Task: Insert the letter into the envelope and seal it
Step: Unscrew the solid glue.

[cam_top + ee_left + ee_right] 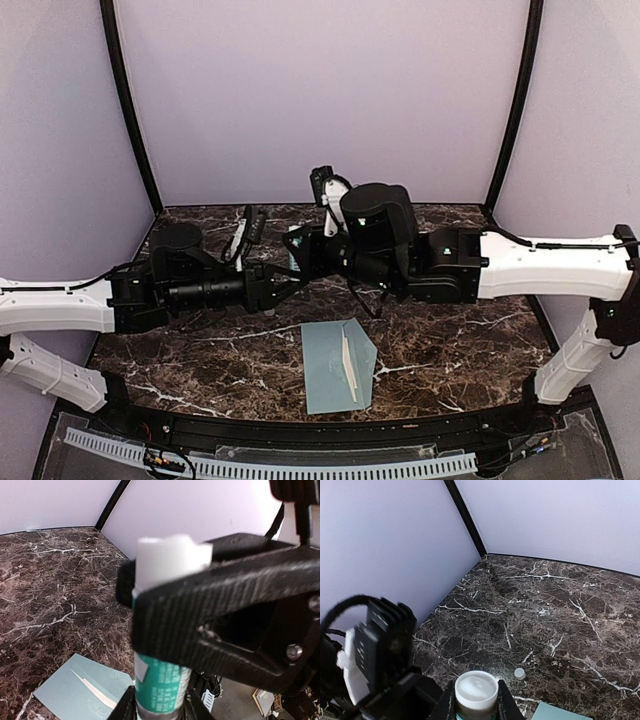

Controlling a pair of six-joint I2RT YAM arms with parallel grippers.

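Reaching in from the left with the left gripper, with its fingers set either side of the lower, green-printed end of the glue stick; cannot tell whether clamped there or loose. Holding that stick clear of the marble table, with the white tip bare and uncapped. Pinching it near the white top with the right gripper, with jaws closed firmly on the tube from the opposite side and one broad black finger crossing in front of it in the left wrist view. Showing, below and slightly right of that meeting point and near the front edge, the envelope: flat on the marble, pale grey-teal, with the pointed flap open toward the right and a thin white strip along the inside. Showing also, in the right wrist view, a small white round cap on bare marble, near the envelope's corner but apart from it
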